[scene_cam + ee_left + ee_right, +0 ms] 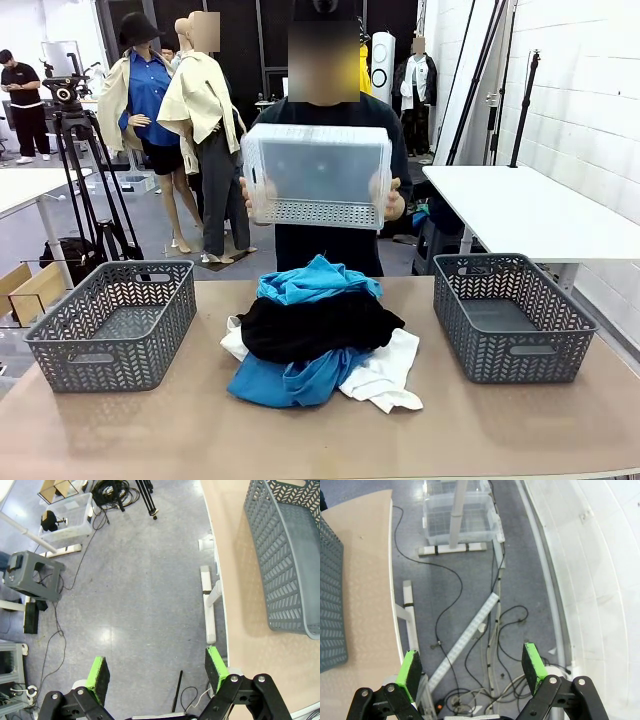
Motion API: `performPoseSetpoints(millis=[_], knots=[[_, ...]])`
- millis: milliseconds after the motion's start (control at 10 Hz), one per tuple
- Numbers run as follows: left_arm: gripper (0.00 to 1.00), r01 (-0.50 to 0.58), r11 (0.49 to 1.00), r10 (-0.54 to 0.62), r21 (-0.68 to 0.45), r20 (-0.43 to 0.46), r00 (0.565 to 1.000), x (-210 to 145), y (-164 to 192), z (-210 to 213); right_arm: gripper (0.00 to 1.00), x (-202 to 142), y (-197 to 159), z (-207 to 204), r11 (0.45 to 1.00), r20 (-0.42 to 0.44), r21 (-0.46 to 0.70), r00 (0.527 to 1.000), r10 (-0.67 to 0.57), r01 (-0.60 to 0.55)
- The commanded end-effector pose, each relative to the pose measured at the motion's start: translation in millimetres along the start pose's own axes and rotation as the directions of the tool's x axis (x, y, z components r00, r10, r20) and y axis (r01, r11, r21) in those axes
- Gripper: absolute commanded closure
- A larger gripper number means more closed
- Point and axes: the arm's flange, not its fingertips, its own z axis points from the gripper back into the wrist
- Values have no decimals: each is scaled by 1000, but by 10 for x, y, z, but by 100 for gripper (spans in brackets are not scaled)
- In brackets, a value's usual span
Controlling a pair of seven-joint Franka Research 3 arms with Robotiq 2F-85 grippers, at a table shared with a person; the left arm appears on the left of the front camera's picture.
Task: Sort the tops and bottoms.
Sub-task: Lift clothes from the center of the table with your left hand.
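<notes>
A heap of clothes lies in the middle of the table (150,430). Turquoise tops (315,280) show at the heap's back and front (285,382), and a white top (385,372) sticks out at the front right. The black bottoms (315,325) lie across the heap's middle. In the left wrist view my left gripper (157,672) is open, hanging over the floor beside the table's edge, with the left grey basket (287,565) off to its side. In the right wrist view my right gripper (472,664) is open over the floor past the table's other end.
A grey mesh basket (115,325) stands left of the heap and another (510,315) right of it. Behind the table a person holds up a clear plastic bin (318,175) with both hands. Cables and a clear box (460,515) lie on the floor.
</notes>
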Motion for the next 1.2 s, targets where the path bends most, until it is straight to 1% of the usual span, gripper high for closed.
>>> performPoseSetpoints(millis=[0, 1100], knots=[[0, 3, 1000, -3, 6, -8, 1000, -22, 16, -13, 0, -3, -19, -27, 1000, -3, 2, 1000, -4, 4], [0, 3, 1000, -3, 6, -8, 1000, -22, 16, -13, 0, -3, -19, -27, 1000, -3, 2, 1000, -4, 4]])
